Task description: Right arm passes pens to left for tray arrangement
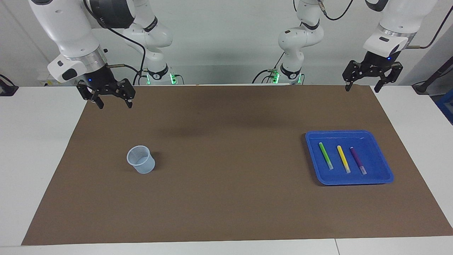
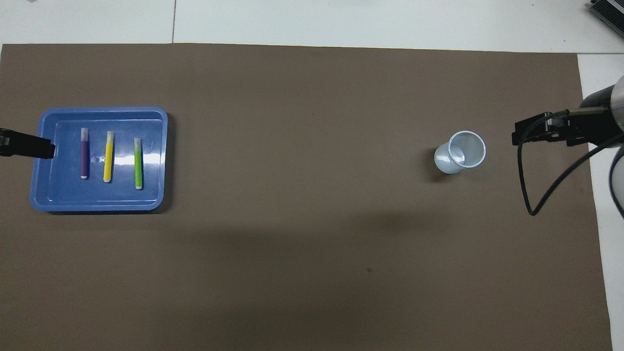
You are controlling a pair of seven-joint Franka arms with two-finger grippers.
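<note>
Facing view: we see the left gripper (image 1: 363,86) raised over the brown mat's (image 1: 226,159) edge next to the robots, at the left arm's end of the table, its fingers spread with nothing between them. Below and well apart from those fingers lies the blue tray (image 1: 384,166), flat on the mat. In the tray, three pens rest side by side, apart from one another: the green pen (image 1: 325,155), the yellow pen (image 1: 343,158) and the purple pen (image 1: 357,160), each with its whitish end pointing away from the robots. We see the right gripper (image 1: 112,103) raised over the mat's edge at the right arm's end, fingers likewise spread and holding nothing. Well below these fingers, a translucent pale-blue cup (image 1: 141,159) stands upright on the mat. In the overhead view, we note one fingertip of the left gripper (image 2: 29,147) overlapping the tray's rim (image 2: 36,185).
</note>
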